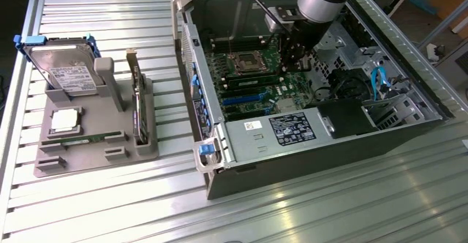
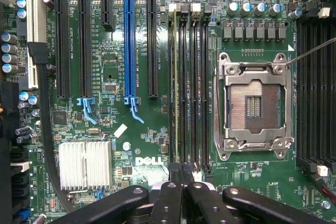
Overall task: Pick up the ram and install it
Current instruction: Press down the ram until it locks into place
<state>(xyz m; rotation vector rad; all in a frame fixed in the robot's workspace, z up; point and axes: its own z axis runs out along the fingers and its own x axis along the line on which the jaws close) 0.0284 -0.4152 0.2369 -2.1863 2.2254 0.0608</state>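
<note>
One gripper [image 2: 181,192], fingers closed together over the motherboard's memory slots [image 2: 189,87] | ram [image 2: 174,87] seated edge-on in the outermost slot beside the CPU socket [image 2: 255,106] | risk: uneven downward press leaves one end unlatched.

Green motherboard [image 2: 136,145], blue slot [image 2: 129,45], silver heatsink [image 2: 84,164], grey tray [image 1: 87,150]

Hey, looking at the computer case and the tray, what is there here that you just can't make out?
- Fingers, wrist view: tips meet at the memory slots; whether they touch the ram is unclear.
- Exterior view: the arm hides part of the case behind it.
- Drive label: too small to read.
- Tray: the second ram lies half sunk.
</note>
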